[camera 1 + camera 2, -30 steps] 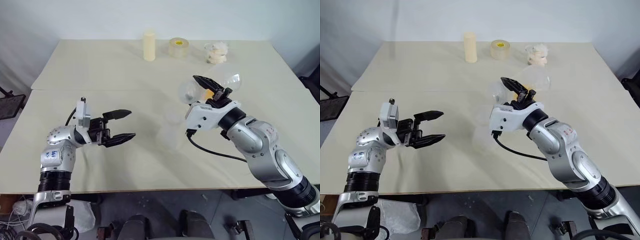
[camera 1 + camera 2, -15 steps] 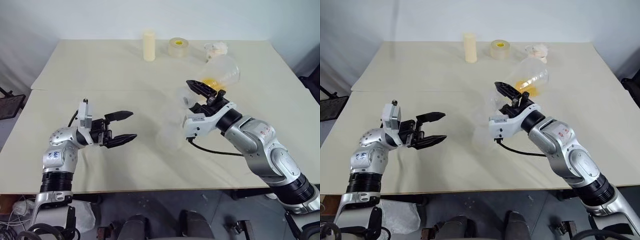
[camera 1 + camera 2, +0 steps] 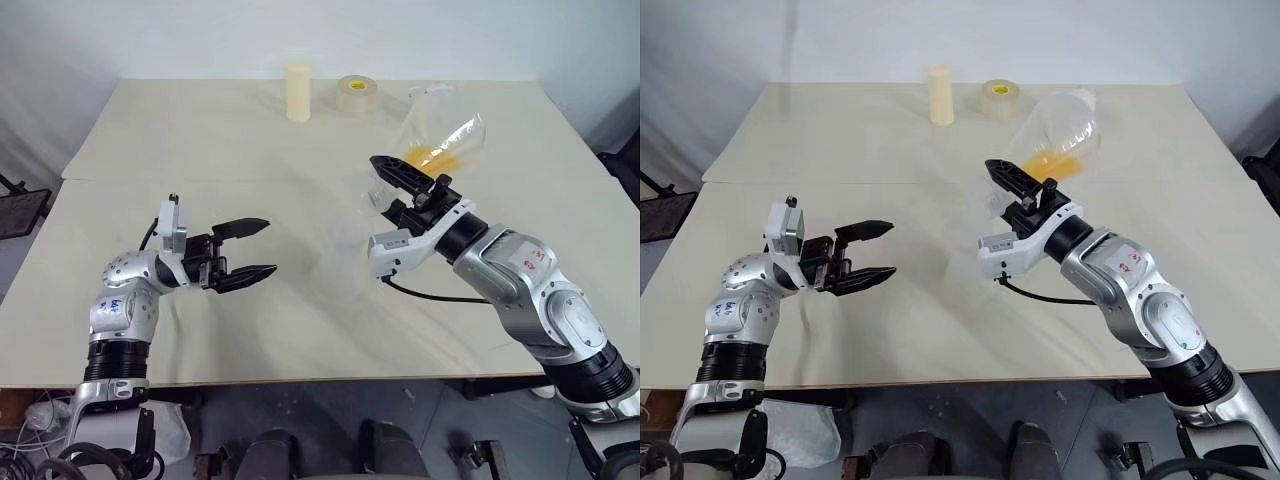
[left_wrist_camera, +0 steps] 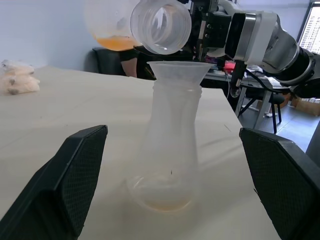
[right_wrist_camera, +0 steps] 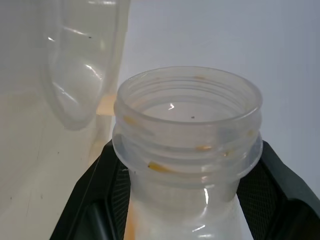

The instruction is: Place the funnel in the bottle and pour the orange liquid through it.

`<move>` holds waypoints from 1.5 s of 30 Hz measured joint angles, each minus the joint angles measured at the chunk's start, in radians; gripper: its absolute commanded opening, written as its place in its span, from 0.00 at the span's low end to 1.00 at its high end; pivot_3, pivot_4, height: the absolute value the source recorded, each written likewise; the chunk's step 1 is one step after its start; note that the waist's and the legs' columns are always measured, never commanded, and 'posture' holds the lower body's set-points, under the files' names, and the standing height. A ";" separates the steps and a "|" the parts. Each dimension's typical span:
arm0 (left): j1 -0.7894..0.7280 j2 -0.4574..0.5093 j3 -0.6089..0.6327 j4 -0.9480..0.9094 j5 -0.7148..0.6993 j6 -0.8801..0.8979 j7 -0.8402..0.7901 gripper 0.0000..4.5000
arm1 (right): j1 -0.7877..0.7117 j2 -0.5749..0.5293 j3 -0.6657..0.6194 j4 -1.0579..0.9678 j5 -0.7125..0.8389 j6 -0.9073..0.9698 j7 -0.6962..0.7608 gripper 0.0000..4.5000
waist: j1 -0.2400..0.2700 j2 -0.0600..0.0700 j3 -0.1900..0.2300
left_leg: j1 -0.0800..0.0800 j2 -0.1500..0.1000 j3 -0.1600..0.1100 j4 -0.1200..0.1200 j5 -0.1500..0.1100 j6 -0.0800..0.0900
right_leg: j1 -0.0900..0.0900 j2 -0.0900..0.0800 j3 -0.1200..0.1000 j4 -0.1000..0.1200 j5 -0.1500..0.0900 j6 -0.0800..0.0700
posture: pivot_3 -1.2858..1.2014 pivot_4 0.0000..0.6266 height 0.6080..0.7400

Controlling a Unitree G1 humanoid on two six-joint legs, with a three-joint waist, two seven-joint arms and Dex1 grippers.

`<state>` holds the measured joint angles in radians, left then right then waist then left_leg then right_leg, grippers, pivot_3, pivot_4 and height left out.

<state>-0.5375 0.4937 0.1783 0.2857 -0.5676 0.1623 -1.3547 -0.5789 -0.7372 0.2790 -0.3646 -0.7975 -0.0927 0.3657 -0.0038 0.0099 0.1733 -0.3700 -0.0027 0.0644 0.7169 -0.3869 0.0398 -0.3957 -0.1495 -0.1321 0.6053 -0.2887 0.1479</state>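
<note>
The bottle (image 4: 167, 145) stands upright mid-table with the funnel (image 4: 179, 70) seated in its neck. There is a faint orange trace at its base. My right gripper (image 3: 408, 188) is shut on the threaded neck of a round clear flask (image 3: 447, 138). The flask is tipped over, and its open mouth (image 4: 161, 26) hangs just above the funnel's rim. The orange liquid (image 3: 436, 157) pools in the flask's lower side, and a few streaks show at the mouth. My left gripper (image 3: 258, 249) is open and level, a short way to the left of the bottle (image 3: 343, 266), pointing at it and holding nothing.
At the table's far edge stand a cream cylinder (image 3: 298, 91) and a roll of tape (image 3: 356, 94). A crumpled white lump (image 3: 432, 92) sits partly behind the flask. A seam (image 3: 200, 180) crosses the table behind both grippers.
My right wrist has rolled, so the flask's belly has swung up and back and its mouth has come over the funnel. The liquid has spread along its side. The left gripper has kept still.
</note>
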 measured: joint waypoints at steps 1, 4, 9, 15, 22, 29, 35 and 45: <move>0.000 -0.003 0.000 0.000 0.000 0.000 0.000 1.00 | 0.000 0.000 -0.009 0.003 -0.004 -0.007 0.000 0.55 | 0.000 0.000 0.000 | 0.000 0.000 0.000 0.000 0.000 0.000 | 0.000 0.000 0.000 0.000 0.000 0.000 | 0.52 0.24 1.00; -0.002 -0.005 0.000 0.001 0.000 0.000 0.000 1.00 | -0.002 0.000 -0.018 0.007 -0.009 -0.026 -0.001 0.55 | -0.001 0.000 0.000 | 0.000 0.000 0.000 0.000 0.000 0.000 | 0.000 0.000 0.000 0.000 0.000 0.000 | 0.52 0.24 1.00; -0.005 -0.007 -0.001 0.002 0.000 0.000 0.000 1.00 | -0.002 0.002 -0.018 0.018 -0.029 -0.064 -0.002 0.55 | 0.000 0.000 0.000 | 0.000 0.000 0.000 0.000 0.000 0.000 | 0.000 0.000 0.000 0.000 0.000 0.000 | 0.52 0.24 1.00; -0.008 -0.007 -0.001 0.005 0.000 0.000 0.000 1.00 | -0.004 0.008 -0.018 0.030 -0.048 -0.090 -0.009 0.55 | -0.001 0.000 0.000 | 0.000 0.001 0.000 0.000 0.000 0.000 | 0.000 0.000 0.000 0.000 0.000 0.000 | 0.52 0.24 1.00; -0.008 -0.007 -0.001 0.006 0.000 0.000 -0.001 1.00 | -0.006 0.011 -0.018 0.047 -0.062 -0.115 -0.017 0.55 | -0.001 0.000 0.000 | 0.000 0.001 0.000 0.000 0.000 0.000 | 0.000 0.000 0.000 0.000 0.000 0.000 | 0.52 0.24 1.00; -0.009 -0.007 -0.001 0.009 0.000 0.000 -0.002 1.00 | -0.025 0.012 -0.018 0.056 -0.082 -0.149 -0.033 0.55 | -0.001 0.000 0.000 | 0.000 0.001 0.000 0.000 0.000 0.000 | 0.000 0.000 0.000 0.000 0.000 0.000 | 0.52 0.24 1.00; -0.023 -0.007 -0.001 0.035 0.000 -0.002 -0.008 1.00 | -0.036 0.017 -0.018 0.061 -0.097 -0.168 -0.048 0.55 | -0.001 0.000 0.000 | 0.000 0.001 0.000 0.000 0.000 0.000 | 0.000 0.000 0.000 0.000 0.000 0.000 | 0.52 0.24 1.00; -0.035 -0.011 -0.001 0.045 0.000 -0.012 -0.015 1.00 | -0.036 0.017 -0.018 0.078 -0.118 -0.194 -0.065 0.55 | -0.001 0.000 0.000 | 0.000 0.001 0.000 0.000 0.000 0.000 | 0.000 0.000 0.000 0.000 0.000 0.000 | 0.52 0.24 1.00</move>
<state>-0.5726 0.4827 0.1773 0.3310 -0.5673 0.1506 -1.3693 -0.6147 -0.7204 0.2605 -0.2867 -0.9157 -0.2868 0.3002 -0.0044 0.0099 0.1733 -0.3701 -0.0019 0.0643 0.7167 -0.3868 0.0398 -0.3956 -0.1494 -0.1321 0.6051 -0.2887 0.1479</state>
